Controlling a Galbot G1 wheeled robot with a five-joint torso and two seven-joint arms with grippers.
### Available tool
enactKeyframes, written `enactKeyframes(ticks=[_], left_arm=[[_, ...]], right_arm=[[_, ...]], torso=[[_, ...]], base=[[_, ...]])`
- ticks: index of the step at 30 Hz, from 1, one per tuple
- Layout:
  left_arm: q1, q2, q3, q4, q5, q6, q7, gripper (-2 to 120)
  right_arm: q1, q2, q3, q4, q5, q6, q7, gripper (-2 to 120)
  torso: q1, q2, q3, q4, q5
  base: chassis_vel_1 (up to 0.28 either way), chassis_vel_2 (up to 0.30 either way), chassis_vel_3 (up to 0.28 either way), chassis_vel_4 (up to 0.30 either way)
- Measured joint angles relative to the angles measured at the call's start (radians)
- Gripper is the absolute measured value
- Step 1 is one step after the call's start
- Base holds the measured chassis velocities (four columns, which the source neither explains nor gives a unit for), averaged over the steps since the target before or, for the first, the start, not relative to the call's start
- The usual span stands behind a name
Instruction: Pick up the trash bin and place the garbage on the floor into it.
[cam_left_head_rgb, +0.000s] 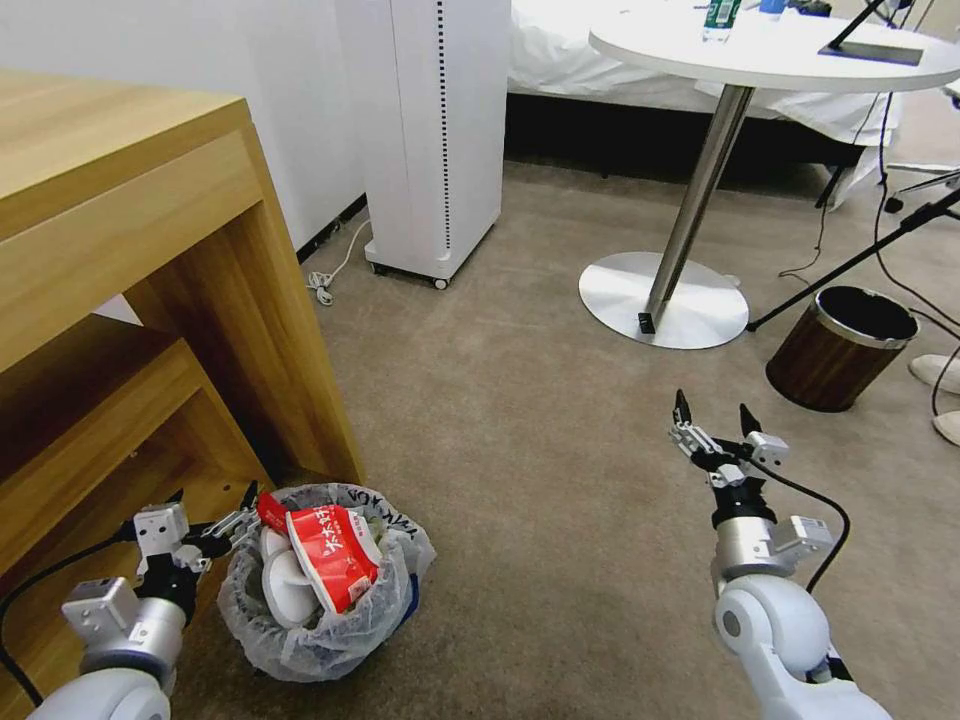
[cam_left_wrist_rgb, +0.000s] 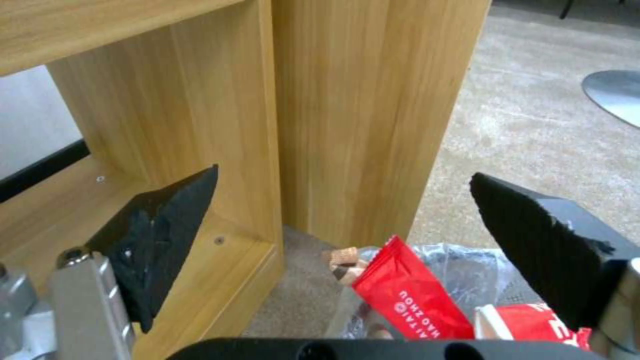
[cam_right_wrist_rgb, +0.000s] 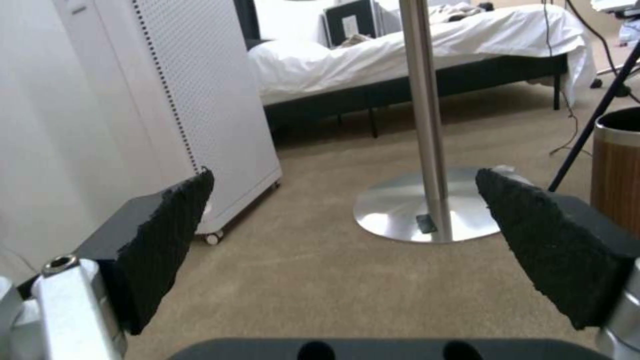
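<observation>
Head view takes in the whole scene: the trash bin (cam_left_head_rgb: 320, 590) stands on the beige carpet floor (cam_left_head_rgb: 540, 450) by the foot of the wooden desk (cam_left_head_rgb: 150, 260), its clear bag stuffed with garbage: two red snack wrappers (cam_left_head_rgb: 330, 545) on top and something white (cam_left_head_rgb: 285, 590) beneath them. The left gripper (cam_left_head_rgb: 215, 515) hangs just beside the bin's rim, fingers spread, holding nothing. The right gripper (cam_left_head_rgb: 715, 425) hovers well apart over bare carpet, also spread wide and empty. Two bins are in sight, counting the brown wood-grain bin (cam_left_head_rgb: 840, 350) near the round table's base (cam_left_head_rgb: 665, 300).

Left wrist view adds what the head camera misses: a brown cork-like bit (cam_left_wrist_rgb: 343, 262) at the bag's edge, beside a red wrapper (cam_left_wrist_rgb: 410, 295), and the desk's inner panels (cam_left_wrist_rgb: 200, 115) close behind.

Right wrist view also shows the bed (cam_right_wrist_rgb: 427, 55) behind the table pole (cam_right_wrist_rgb: 427, 115) and the white air purifier's castor (cam_right_wrist_rgb: 213, 237).
</observation>
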Motion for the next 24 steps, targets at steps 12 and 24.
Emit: enactKeyframes(ticks=[12,24], left_arm=[[0.000,-0.002,0.000,0.000,0.001,0.003,-0.004,100],[0.000,-0.003,0.000,0.000,0.002,0.003,-0.005,100]], right_arm=[[0.001,-0.002,-0.002,0.000,-0.001,-0.004,0.000,100],[0.002,-0.002,-0.002,0.001,0.000,-0.005,0.001,100]], torso=[[0.000,0.000,0.000,0.0000,0.0000],[0.000,0.000,0.000,0.0000,0.0000]], base=[[0.000,0.000,0.000,0.000],[0.000,0.000,0.000,0.000]])
